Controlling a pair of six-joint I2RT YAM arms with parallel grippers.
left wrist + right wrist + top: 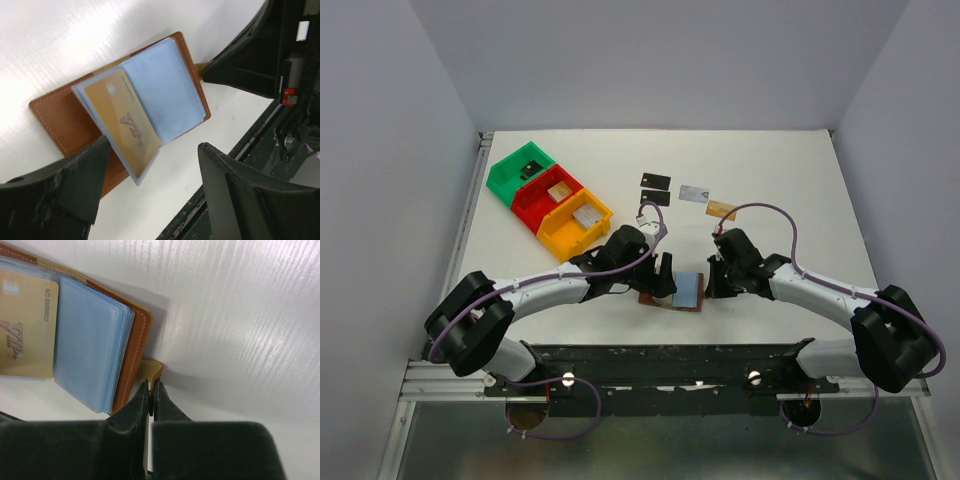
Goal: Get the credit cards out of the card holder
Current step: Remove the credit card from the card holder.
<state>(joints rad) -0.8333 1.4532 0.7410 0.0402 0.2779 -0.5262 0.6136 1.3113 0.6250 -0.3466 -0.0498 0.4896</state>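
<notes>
Top external: card holder [672, 291] lies open on the counter [790, 170], near the arm bases, with both wrists closed in on it from either side.
Cards out: black card [656, 181], second black card [655, 198], silver card [693, 194] and tan-gold card [721, 210] lie flat in a loose row further back, well apart from the holder.
Card left in: gold card [122, 120] sits in a sleeve, lifted at a slant off the brown cover. The blue-grey sleeves [165, 90] beside it look empty.
Right jaws: closed on the closing tab [150, 371]. Reads as an anchor, so the holder can't slide or fold shut while the other side works.
Left jaws: wide open, holding nothing. One finger [65, 185] is over the cover's near edge and the other finger [240, 190] is over bare counter, with the gold card's sleeve in the gap. Looks lined up for a pinch.
Left arm [555, 288]: stretched low and inward, wrist pitched down over the holder's left half.
Right arm [815, 290]: mirrors it, wrist low, tips down at counter level by the holder's right edge.
Progress: by my count four of five are out, and the last pull is not yet made.
Risk: the sleeve may lift with the card.
</notes>
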